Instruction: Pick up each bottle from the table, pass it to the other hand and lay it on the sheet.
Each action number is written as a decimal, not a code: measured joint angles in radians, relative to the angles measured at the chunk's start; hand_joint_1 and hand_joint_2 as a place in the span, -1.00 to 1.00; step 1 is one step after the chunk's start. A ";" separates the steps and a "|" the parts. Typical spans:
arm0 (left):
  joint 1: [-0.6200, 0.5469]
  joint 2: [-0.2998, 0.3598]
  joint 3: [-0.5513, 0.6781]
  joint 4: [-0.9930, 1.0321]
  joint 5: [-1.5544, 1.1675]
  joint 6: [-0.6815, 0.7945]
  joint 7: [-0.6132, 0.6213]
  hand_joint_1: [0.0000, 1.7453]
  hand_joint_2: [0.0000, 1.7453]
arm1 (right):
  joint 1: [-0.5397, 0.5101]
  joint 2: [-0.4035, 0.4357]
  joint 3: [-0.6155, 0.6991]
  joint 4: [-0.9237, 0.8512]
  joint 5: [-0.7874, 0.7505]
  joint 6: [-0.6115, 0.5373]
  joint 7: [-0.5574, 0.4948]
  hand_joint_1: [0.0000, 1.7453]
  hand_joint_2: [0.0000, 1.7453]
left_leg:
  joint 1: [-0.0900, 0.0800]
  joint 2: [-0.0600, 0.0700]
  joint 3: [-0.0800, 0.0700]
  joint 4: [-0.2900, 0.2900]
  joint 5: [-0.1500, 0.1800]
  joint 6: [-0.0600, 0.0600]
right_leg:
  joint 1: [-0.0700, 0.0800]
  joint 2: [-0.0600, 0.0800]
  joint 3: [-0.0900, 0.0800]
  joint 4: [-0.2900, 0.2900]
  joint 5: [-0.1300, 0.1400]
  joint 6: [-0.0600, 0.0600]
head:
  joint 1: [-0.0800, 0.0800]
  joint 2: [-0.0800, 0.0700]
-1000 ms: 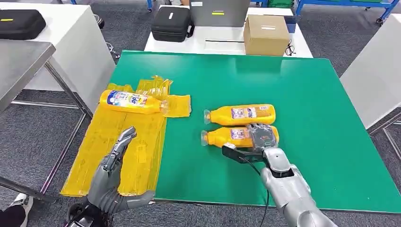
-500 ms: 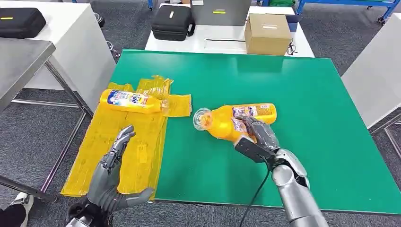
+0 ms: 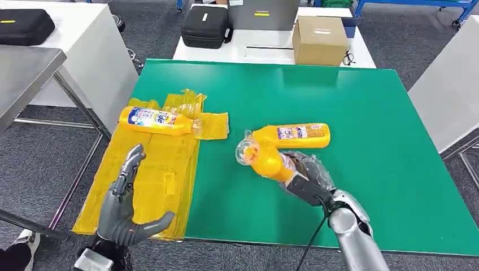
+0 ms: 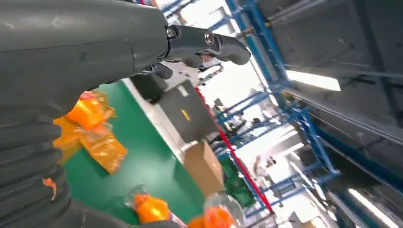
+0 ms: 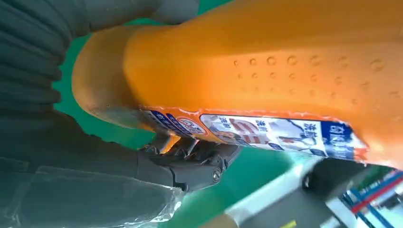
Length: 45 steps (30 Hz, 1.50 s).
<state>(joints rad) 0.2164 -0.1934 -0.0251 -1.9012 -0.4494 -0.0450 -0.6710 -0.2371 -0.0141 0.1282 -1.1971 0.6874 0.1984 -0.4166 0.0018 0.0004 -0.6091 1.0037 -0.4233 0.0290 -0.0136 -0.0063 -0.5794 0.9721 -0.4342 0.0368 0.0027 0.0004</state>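
at centre tabletop (image 3: 361,113), right hand (image 3: 308,175) grips bottle (image 3: 268,159) by its body, raised, cap toward 10 o'clock. left hand (image 3: 121,206) open, empty. likely rigid, smooth plastic; mid-body hold advised.

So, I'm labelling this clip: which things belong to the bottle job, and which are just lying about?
Job:
held bottle
right hand
left hand
bottle on table
bottle on sheet
yellow sheet

Lying about:
cardboard box
black case
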 measured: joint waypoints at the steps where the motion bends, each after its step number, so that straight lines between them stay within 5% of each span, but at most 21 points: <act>1: -0.011 0.000 0.010 0.016 0.000 0.000 0.001 -1.00 1.00 | 0.013 0.000 0.001 -0.006 0.002 0.003 0.001 0.98 1.00 | 0.000 0.000 0.000 0.000 0.000 0.000 | 0.000 0.000 0.000 0.000 0.000 0.000 | 0.000 0.000; 23: -0.183 0.002 0.067 0.300 0.078 -0.174 0.080 -1.00 1.00 | 0.229 0.015 0.022 -0.271 0.021 0.041 0.044 0.98 1.00 | 0.000 -0.002 -0.001 0.000 0.000 0.000 | 0.000 -0.001 -0.001 0.000 0.000 0.000 | 0.000 0.000; 45: -0.208 0.068 -0.147 0.441 0.142 -0.366 0.153 -1.00 1.00 | 0.223 0.008 0.205 -0.338 0.058 0.086 0.027 0.98 1.00 | 0.000 -0.002 -0.001 0.000 0.000 0.000 | 0.000 -0.001 -0.001 0.000 0.000 0.000 | 0.000 0.000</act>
<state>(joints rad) 0.0083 -0.1251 -0.1721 -1.4607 -0.3075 -0.4108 -0.5177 -0.0141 -0.0065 0.3327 -1.5350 0.7454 0.2846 -0.3898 0.0017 -0.0018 -0.6104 1.0038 -0.4233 0.0293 -0.0139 -0.0071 -0.5801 0.9722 -0.4341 0.0369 0.0027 0.0004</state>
